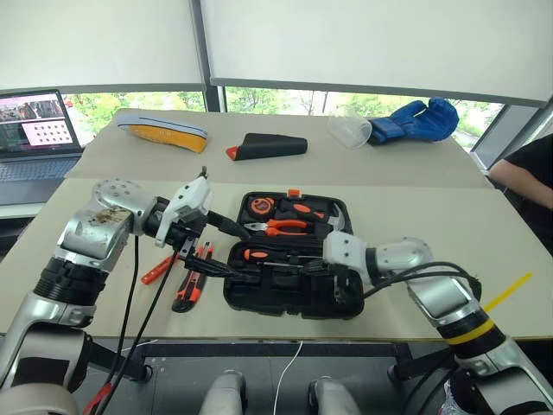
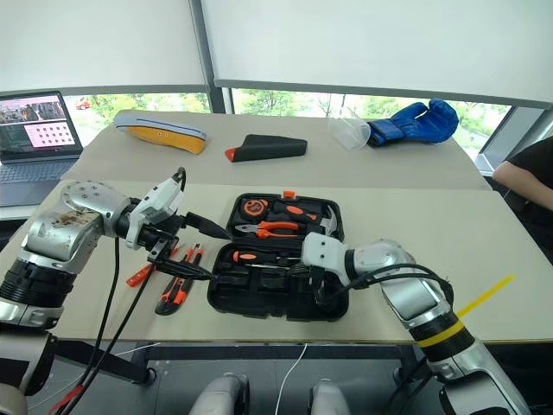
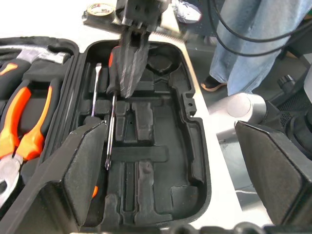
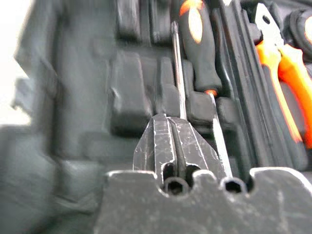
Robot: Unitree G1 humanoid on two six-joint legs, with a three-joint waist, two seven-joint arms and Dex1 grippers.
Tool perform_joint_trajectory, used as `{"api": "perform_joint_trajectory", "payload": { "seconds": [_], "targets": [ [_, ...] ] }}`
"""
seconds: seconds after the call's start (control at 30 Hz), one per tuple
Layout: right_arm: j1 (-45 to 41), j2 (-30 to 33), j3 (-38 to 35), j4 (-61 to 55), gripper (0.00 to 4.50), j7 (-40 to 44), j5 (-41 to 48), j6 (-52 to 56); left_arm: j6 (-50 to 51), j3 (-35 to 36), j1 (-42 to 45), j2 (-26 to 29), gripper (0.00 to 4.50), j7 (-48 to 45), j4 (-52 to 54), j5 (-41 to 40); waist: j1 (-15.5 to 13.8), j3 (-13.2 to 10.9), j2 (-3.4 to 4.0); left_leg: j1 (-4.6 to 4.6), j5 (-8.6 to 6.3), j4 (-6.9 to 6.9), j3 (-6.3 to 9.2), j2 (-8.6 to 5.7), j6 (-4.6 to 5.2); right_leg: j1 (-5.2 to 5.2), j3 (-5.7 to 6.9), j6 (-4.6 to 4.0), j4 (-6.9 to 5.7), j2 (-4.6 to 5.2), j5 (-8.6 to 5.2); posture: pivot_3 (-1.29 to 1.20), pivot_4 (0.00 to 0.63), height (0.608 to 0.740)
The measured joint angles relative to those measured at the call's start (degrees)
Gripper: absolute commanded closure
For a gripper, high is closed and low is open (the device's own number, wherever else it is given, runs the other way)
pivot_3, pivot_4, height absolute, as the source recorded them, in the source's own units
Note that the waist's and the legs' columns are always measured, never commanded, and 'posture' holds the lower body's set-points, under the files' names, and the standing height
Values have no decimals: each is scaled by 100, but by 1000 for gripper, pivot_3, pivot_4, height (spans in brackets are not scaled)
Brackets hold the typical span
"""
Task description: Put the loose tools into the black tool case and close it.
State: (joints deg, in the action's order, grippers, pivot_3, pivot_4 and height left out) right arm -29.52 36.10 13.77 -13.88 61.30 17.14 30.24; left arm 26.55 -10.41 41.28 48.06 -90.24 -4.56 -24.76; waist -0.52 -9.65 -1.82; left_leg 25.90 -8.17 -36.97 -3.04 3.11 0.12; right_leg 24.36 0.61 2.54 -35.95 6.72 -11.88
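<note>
Right claw [image 4: 174, 141] shut and empty, over a black-and-orange-handled screwdriver [image 4: 197, 44] lying just ahead in the black moulded plastic tool case [image 1: 289, 294]; light, rigid, slick shaft, likely better gripped at the handle; left claw [image 3: 165, 165] wide, empty.

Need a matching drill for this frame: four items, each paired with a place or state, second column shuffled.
Items:
1. black tool case
2. utility knife
3. pliers
4. right end effector

Place or state:
A. seated in the case's far half
B. shut, above the case's near tray
C. lying open on the table
D. loose on the table, left of the case

Pairs: 1-C, 2-D, 3-A, 4-B
</note>
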Motion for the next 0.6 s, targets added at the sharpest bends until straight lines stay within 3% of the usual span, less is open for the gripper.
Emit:
{"api": "perform_joint_trajectory", "payload": {
  "seconds": [0.07, 0.23, 0.43, 0.6],
  "targets": [
    [-130, 6, -304, -313, 3716, -21, 437, 493, 44, 164, -125, 63, 0, 139, 16, -8, 13, 0, 0, 0, 0, 0, -1, 19, 0, 1, -1, -9, 3, -18, -6, 0, 150, 740],
    [-116, 228, -768, -761, 1982, -31, 1162, 1310, 515, 954, -1020, 420, 0, 730, 337, -198, 9, -1, 1, 6, -5, 15, -6, 62, -8, 19, 9, -38, 7, -51, -24, 0, 150, 740],
    [69, 711, -1478, -1194, 55, 63, 2017, 1765, 661, 2637, -3487, 866, 0, 1536, 618, -113, 98, -1, 2, 11, -15, 33, -13, 77, -24, 51, 7, -60, -2, -56, -37, 0, 150, 740],
    [71, 837, -1662, -1389, 55, 53, 2419, 1848, 260, 3762, -4715, 943, 0, 1818, 89, 156, 75, -3, 2, 13, -55, 35, -18, 83, -89, 83, 26, -60, 0, -41, -34, 0, 150, 740]
  ]
}}
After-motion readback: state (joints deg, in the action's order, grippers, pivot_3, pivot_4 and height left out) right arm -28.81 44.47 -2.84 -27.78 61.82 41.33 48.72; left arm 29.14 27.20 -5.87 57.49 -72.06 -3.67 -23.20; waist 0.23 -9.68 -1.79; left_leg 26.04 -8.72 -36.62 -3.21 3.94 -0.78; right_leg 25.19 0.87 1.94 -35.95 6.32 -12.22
